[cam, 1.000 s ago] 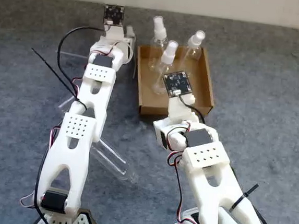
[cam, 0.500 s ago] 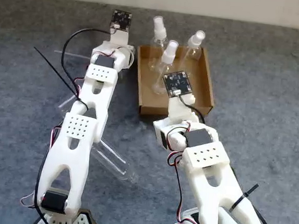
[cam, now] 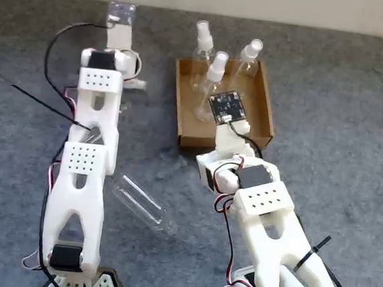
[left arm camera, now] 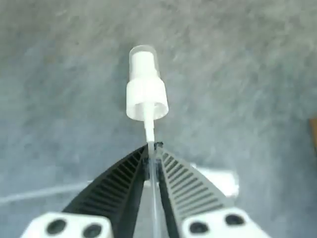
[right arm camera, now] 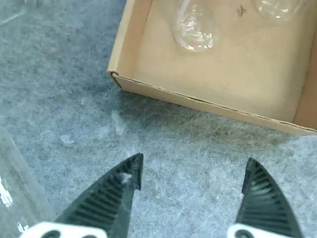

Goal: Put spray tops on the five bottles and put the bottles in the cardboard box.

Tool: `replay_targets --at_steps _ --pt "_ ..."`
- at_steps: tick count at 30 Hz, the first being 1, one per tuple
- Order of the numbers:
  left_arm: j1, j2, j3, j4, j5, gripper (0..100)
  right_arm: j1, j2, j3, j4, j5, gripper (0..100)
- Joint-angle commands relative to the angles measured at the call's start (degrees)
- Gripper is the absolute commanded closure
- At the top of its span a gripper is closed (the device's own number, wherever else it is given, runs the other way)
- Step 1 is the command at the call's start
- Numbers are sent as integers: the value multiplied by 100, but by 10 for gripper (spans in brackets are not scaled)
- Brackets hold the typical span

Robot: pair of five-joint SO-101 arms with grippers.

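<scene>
Two black fingers [left arm camera: 119, 178] of our left gripper [left arm camera: 151, 148] are pinched shut on the thin tube of a spray top [left arm camera: 146, 94], near the table's [cam: 330, 95] far edge. Our right gripper [right arm camera: 190, 183] gapes empty before the cardboard box [right arm camera: 198, 101]. We fear that slim tube slipping or bending when pushed into the uncapped bottle [cam: 139, 203].

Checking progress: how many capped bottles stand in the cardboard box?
3 bottles: one back left, one centre, one back right of the cardboard box; another may be hidden.
</scene>
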Motion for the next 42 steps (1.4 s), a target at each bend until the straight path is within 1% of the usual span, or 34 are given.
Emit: replay_targets --at_steps 1,4,6,8,12,14,16,19,24,29,31,33,35,37,39,42 --pt "-251 -840 -277 905 -53 996 -40 -189 -13 -110 26 735" --pt "-400 -1305 -277 1609 -62 996 -40 -189 -13 -110 26 735" --pt "-514 -1666 -277 1960 -255 996 -48 -189 -13 -110 26 735" --pt "-699 -2009 -251 2092 -422 996 -48 -189 -13 -110 35 735" --pt "-1305 -2624 -224 2119 -475 996 -48 -189 -13 -84 53 735" --pt "-1754 -2897 -127 2119 -914 996 -66 -189 -31 127 70 735" --pt "-2158 -3169 312 2119 -1635 996 -75 -189 -40 418 70 735" --pt "-2659 -3600 1587 2119 -2356 996 -224 -189 -66 708 70 735" --pt "-3099 -4585 4127 2110 -3516 996 -804 -180 -295 1033 79 735" --pt "-3415 -5789 6413 2084 -4352 996 -1147 -92 -1437 2369 88 735" --pt "-3459 -6149 7310 2031 -4607 996 -1411 13 -1886 2695 88 735" --pt "-3486 -6501 8242 1618 -4782 996 -1815 259 -2237 2923 88 733" --pt "-3582 -6800 9147 1037 -4853 996 -2237 637 -2492 3160 88 732" --pt "-3635 -7090 9974 431 -4862 995 -2571 1103 -2651 3178 88 731" --pt "-3679 -7371 10712 -105 -4879 992 -2782 1622 -2738 3178 88 731" --pt "-3705 -7758 11574 -668 -5160 992 -2993 2220 -2985 2949 88 731"
